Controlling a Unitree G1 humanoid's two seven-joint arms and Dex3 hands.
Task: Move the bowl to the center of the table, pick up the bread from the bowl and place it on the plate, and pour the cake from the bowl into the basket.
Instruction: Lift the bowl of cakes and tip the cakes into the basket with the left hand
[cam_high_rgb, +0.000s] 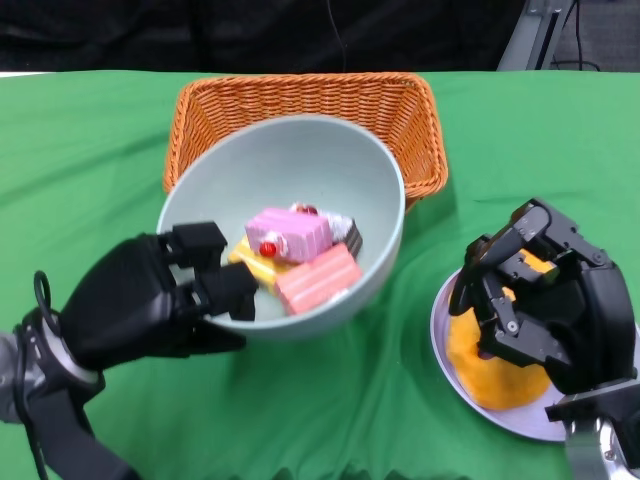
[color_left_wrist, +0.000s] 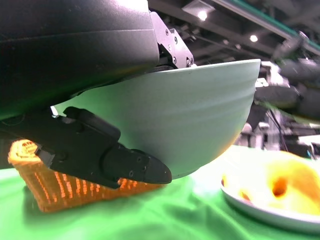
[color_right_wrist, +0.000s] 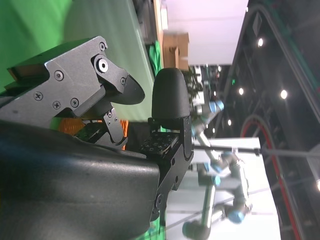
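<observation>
My left hand (cam_high_rgb: 150, 300) grips the near left rim of the pale green bowl (cam_high_rgb: 300, 170) and holds it lifted and tilted toward the orange wicker basket (cam_high_rgb: 400, 110). Pink and yellow cake pieces (cam_high_rgb: 300, 250) lie inside the bowl. The left wrist view shows the bowl (color_left_wrist: 190, 125) raised off the green cloth, with the basket (color_left_wrist: 45, 185) behind it. Yellow bread (cam_high_rgb: 495, 375) lies on the grey plate (cam_high_rgb: 445, 335) at the right. My right hand (cam_high_rgb: 545, 300) hovers over that bread with its fingers curled and nothing in them.
A green cloth (cam_high_rgb: 80, 170) covers the table. The basket stands at the back centre, right behind the bowl. Beyond the table's far edge the background is dark. The plate with bread (color_left_wrist: 280, 195) also appears in the left wrist view.
</observation>
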